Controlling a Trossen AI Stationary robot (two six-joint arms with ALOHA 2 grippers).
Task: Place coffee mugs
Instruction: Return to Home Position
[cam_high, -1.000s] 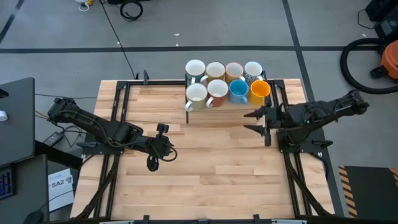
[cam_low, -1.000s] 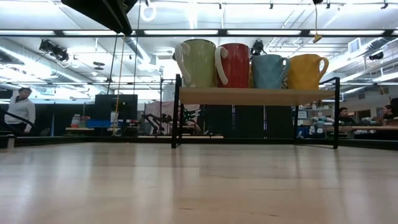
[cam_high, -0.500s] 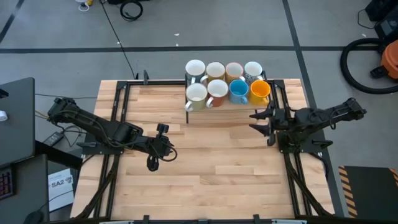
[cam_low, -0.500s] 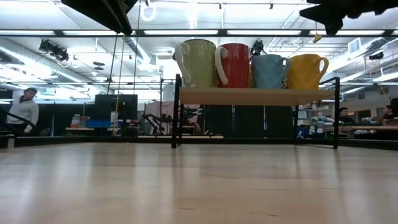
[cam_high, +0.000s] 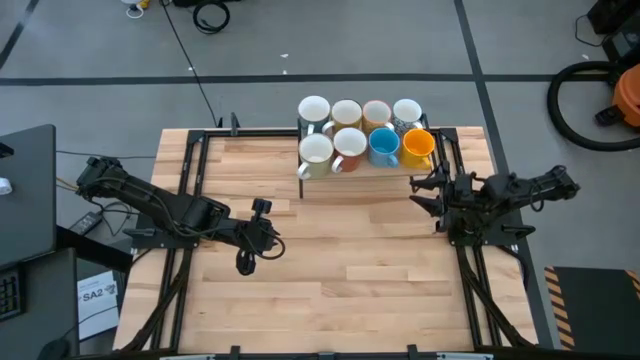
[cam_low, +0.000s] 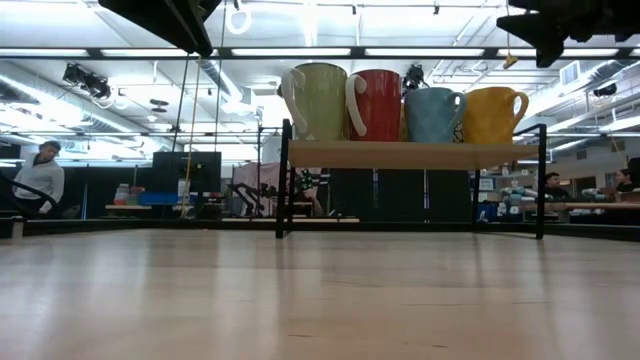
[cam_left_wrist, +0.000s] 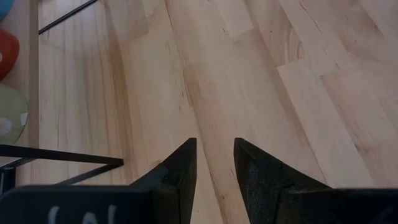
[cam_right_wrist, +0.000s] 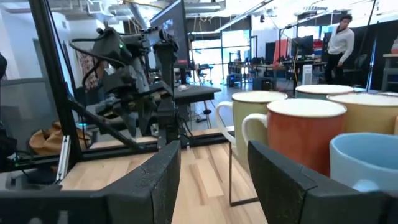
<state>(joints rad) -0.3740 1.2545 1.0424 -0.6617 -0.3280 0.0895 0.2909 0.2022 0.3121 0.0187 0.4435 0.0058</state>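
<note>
Coffee mugs (cam_high: 350, 143) — eight, in two rows of four — stand at the top centre of the high view, at the table's (cam_high: 330, 280) upper edge, all on the shelf (cam_low: 410, 153). I see the right gripper (cam_high: 422, 192) at centre right, just below the shelf's right end, fingers wide apart and empty. The left gripper (cam_left_wrist: 214, 146) sits left of centre, aimed down at bare wood — fingers slightly apart, holding nothing.

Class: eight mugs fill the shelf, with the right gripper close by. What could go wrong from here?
The open right gripper hovers beside the orange ceramic mug at the wooden shelf's end; a careless swing might clip it. The mugs stand packed together, so one knock could topple neighbours. The left gripper hangs over the table.
</note>
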